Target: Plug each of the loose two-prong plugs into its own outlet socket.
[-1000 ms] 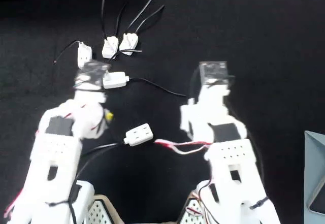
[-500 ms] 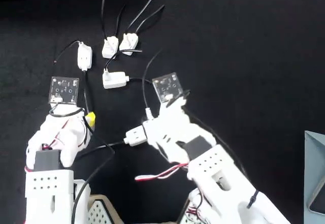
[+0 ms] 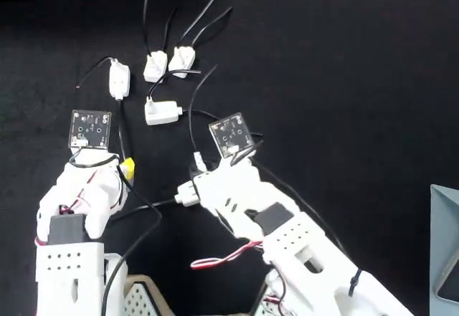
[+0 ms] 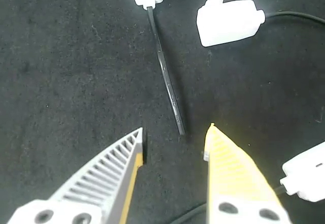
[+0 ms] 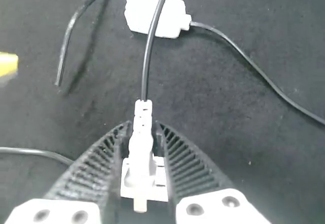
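My right gripper (image 5: pixel 142 128) is shut on a small white two-prong plug (image 5: pixel 143 158) whose black cable runs away from the fingers. From above, that gripper (image 3: pixel 199 164) holds the plug (image 3: pixel 197 159) right over the white outlet strip (image 3: pixel 187 193), which the arm partly hides. My left gripper (image 4: pixel 175 132) stands open over bare cloth with a loose black cable end (image 4: pixel 167 89) between its fingers. Its yellow finger (image 3: pixel 128 167) lies left of the strip. White outlets with plugs in them lie farther back: an adapter-shaped one (image 3: pixel 162 111), a slim one (image 3: pixel 118 78) and a pair (image 3: pixel 168 63).
Black cables (image 3: pixel 204 16) trail from the plugs toward the table's far edge. The outlet strip's own cord (image 3: pixel 140 207) runs back under the left arm. A grey box (image 3: pixel 445 244) sits at the right edge. The black cloth on the right half is open.
The right arm swung left, bringing its plug over the outlet strip. The left arm drew back from the adapter-shaped outlet toward its base, then held still.
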`<action>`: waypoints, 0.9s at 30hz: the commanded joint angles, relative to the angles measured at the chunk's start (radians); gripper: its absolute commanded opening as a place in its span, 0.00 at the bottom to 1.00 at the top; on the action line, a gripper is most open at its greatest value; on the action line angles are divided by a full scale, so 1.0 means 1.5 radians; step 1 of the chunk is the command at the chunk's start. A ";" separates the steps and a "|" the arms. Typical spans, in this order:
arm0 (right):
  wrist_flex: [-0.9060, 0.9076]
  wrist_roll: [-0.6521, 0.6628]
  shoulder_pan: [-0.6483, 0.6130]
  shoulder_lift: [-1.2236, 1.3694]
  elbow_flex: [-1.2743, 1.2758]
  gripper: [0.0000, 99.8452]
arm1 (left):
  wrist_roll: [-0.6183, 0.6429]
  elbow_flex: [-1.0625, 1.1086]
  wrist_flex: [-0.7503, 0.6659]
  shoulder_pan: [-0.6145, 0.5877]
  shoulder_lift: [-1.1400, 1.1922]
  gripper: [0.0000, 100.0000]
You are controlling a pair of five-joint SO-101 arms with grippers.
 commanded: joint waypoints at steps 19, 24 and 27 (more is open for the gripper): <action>0.187 0.056 -0.158 -0.346 -0.106 0.01 | 0.147 0.067 -0.294 0.066 -0.007 0.20; 0.189 0.059 -0.159 -0.353 -0.103 0.01 | 0.147 0.064 -0.294 0.135 -0.007 0.20; 0.189 0.059 -0.160 -0.353 -0.102 0.01 | 0.147 0.058 -0.294 0.155 -0.008 0.20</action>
